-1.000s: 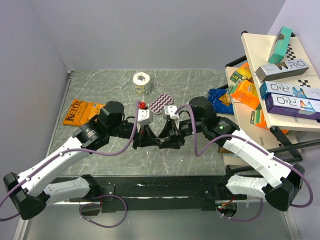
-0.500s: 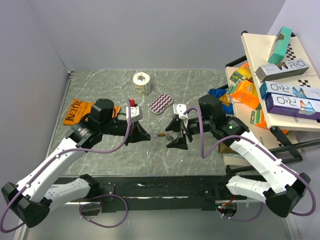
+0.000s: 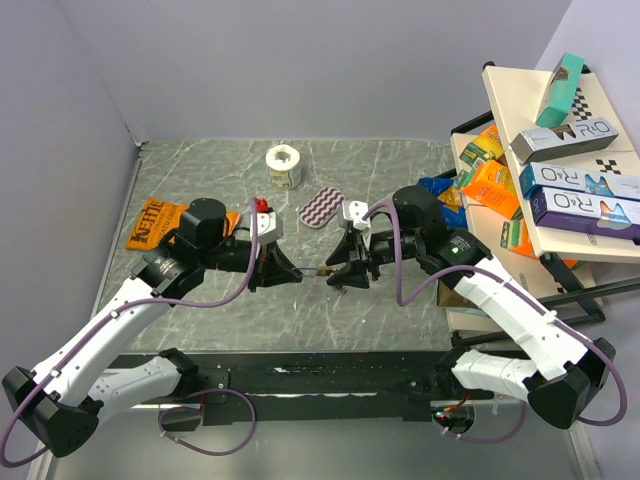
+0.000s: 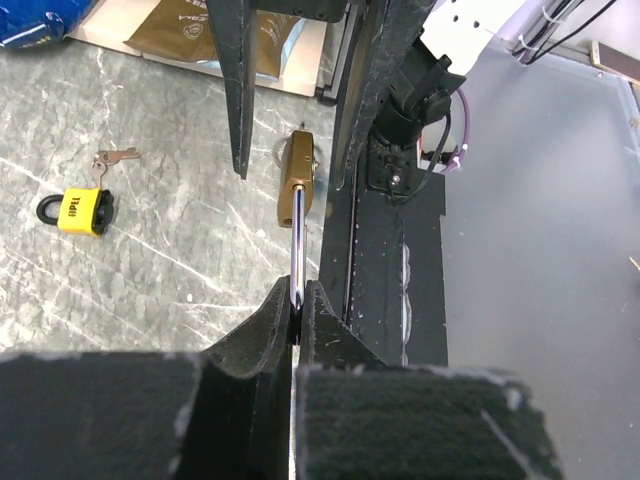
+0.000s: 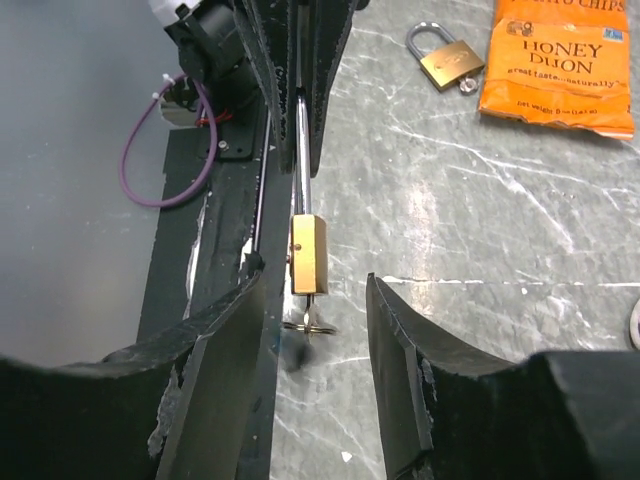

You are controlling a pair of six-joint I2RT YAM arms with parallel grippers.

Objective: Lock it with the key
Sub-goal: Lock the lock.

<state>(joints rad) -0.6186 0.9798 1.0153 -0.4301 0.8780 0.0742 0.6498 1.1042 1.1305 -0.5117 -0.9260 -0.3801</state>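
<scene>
A brass padlock point(image 4: 298, 178) point(image 5: 308, 252) hangs level above the table between the two arms. My left gripper point(image 4: 297, 300) point(image 3: 290, 272) is shut on its silver shackle point(image 4: 297, 240). The key point(image 5: 311, 305) sticks out of the lock's bottom, with a small key ring point(image 5: 310, 326) on it. My right gripper point(image 5: 312, 290) point(image 3: 338, 272) stands open with a finger on each side of the key, and neither finger touches it. In the top view the padlock point(image 3: 318, 271) shows as a small brass spot between the fingertips.
A yellow padlock point(image 4: 75, 210) with loose keys point(image 4: 115, 157) and a second brass padlock point(image 5: 450, 60) lie on the marble table. An orange chips bag point(image 3: 155, 222), a tape roll point(image 3: 284, 165) and a purple patterned pad point(image 3: 322, 208) sit behind. A rack of boxes and snacks point(image 3: 560, 180) stands at right.
The left gripper drew back left with the padlock. The right gripper let go, opened wide, then moved in around the key with its jaws narrower.
</scene>
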